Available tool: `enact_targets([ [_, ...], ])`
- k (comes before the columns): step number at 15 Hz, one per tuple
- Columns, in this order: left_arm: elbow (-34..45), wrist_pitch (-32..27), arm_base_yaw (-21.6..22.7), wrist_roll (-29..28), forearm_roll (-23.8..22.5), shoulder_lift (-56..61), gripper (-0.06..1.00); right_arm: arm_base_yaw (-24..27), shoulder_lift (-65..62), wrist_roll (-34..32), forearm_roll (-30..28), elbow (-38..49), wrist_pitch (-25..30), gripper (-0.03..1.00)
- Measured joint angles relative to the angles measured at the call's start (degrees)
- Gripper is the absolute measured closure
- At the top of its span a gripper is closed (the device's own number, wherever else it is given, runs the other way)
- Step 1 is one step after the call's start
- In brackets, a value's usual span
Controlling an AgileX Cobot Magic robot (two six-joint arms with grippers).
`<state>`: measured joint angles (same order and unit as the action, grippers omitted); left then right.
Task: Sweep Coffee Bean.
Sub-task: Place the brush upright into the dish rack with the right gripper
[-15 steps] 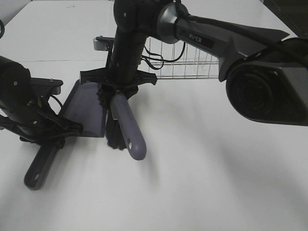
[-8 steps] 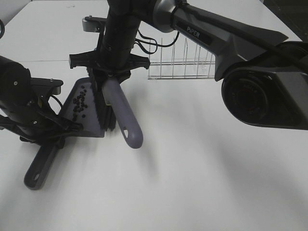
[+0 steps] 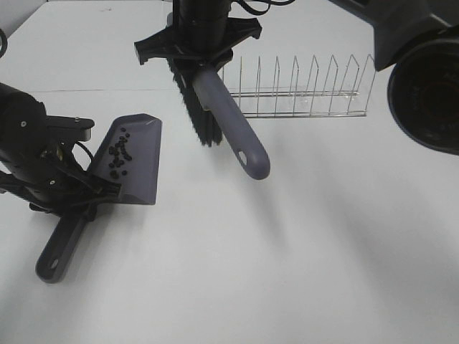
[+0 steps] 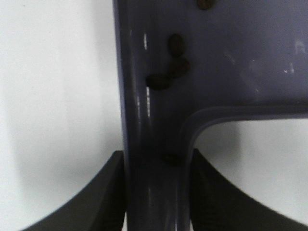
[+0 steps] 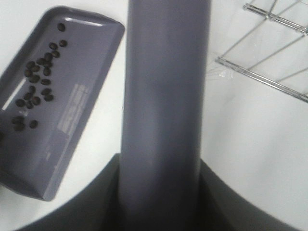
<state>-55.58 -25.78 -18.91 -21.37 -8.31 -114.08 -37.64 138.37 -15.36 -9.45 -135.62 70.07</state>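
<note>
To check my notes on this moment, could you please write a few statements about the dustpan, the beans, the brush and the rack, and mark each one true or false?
1. The coffee beans lie inside the dustpan. True.
2. The bristles of the brush touch the dustpan. False: the brush is apart from it, with bare table showing between them.
3. The left hand is shut on the dustpan's handle. True.
4. The right hand is open and holds nothing. False: it is shut on the handle of the brush.
5. Plates stand in the wire rack. False: no plates show in it.
</note>
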Motion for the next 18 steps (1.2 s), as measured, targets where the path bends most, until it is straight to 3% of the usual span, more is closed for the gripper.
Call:
enact_targets([
  [3,0.0,0.0,0.0,0.0,0.0,0.0,0.59,1.83,-2.41,0.86,-0.52,6.93,0.0,0.67],
  [8,0.0,-0.06,0.0,0.0,0.0,0.0,0.59,9.28,-4.24,0.97,-0.92,16.96,0.34,0.67],
  [18,0.0,-0.06,0.0,0.0,0.0,0.0,0.59,22.17,-13.52,6.19,-0.17,17.99,0.4,0.67],
])
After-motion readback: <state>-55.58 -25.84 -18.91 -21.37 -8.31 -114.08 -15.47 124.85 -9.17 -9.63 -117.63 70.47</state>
